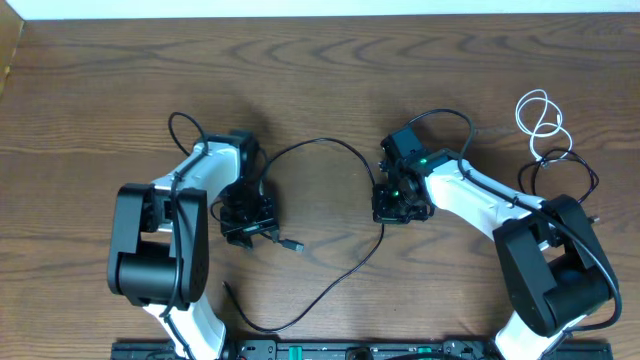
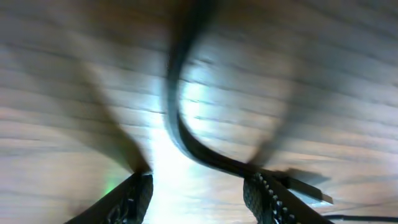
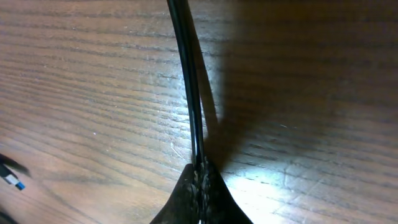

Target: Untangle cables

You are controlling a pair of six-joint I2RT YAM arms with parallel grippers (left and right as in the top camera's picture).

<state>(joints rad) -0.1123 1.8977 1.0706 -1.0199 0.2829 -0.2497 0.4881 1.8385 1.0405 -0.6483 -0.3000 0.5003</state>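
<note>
My right gripper (image 3: 200,186) is clenched on the black cable (image 3: 186,81), which loops across the middle of the table (image 1: 100,80) to my left gripper (image 2: 199,184). That one's jaws are apart, with the plug (image 2: 308,190) lying loose beside one finger. The white cable (image 1: 540,118) sits coiled near the far right corner. My worry: nothing anchors the plug end, so a hard pull could drag it into the left arm.

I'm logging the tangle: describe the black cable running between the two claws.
The black cable is thin, matte and rubbery-looking. It arches across the table from the left claw, which stands open around it beside its metal plug, to the right claw, which is shut on it. It then curves down toward the front edge.
</note>
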